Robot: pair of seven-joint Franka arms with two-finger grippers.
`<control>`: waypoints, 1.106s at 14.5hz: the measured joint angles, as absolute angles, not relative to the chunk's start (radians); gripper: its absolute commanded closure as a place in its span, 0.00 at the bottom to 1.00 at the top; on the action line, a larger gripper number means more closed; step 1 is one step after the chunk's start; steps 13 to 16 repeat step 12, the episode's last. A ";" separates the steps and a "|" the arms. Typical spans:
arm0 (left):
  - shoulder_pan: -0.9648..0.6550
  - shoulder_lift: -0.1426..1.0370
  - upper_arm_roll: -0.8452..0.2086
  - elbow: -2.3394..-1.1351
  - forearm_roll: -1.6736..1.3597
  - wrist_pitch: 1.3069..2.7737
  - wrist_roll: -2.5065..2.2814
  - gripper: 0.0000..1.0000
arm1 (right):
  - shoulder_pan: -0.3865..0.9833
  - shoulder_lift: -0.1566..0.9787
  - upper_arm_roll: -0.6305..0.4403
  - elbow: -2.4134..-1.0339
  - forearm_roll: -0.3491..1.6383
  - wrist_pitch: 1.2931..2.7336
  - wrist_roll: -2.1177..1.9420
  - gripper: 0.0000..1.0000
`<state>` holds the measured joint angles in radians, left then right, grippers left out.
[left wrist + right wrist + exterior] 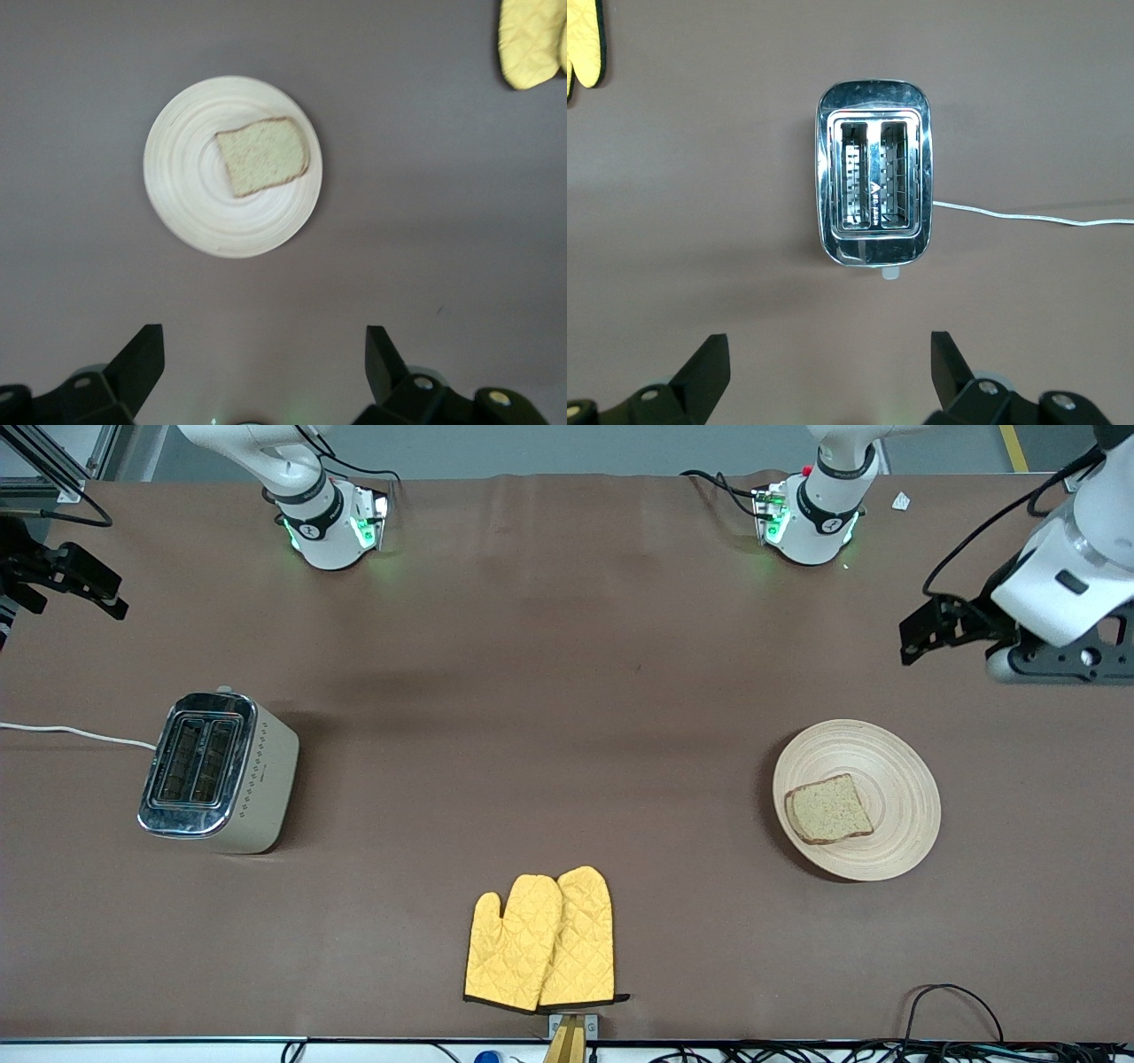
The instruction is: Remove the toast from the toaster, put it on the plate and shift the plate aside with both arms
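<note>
With toast on plate and toaster empty, keep both jaws wide open (holding nothing) and retract left gripper and right gripper clear.

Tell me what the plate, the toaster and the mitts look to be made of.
Plate: pale wood, probably, with concentric ring grain, matte. Toaster: cream matte sides, maybe plastic or painted metal; mirror-shiny chrome top. Oven mitts: yellow quilted fabric with diamond stitching.

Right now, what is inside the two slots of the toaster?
Both slots of the toaster show only wire racks and no bread. The toast lies on the plate. The bottom of each slot is empty too.
</note>
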<state>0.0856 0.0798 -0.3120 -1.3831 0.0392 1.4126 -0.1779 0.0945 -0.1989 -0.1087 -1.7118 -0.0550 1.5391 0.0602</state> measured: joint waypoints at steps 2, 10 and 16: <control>0.010 0.025 -0.208 -1.437 0.039 1.403 -0.175 0.00 | 0.094 -0.199 -0.109 -1.712 -0.055 1.539 0.060 0.00; -0.052 -0.170 -0.142 -1.654 0.039 1.456 -0.173 0.00 | 0.094 -0.199 -0.109 -1.712 -0.055 1.540 0.060 0.00; -0.051 -0.163 -0.126 -1.644 0.038 1.462 -0.173 0.00 | 0.094 -0.199 -0.109 -1.712 -0.055 1.540 0.060 0.00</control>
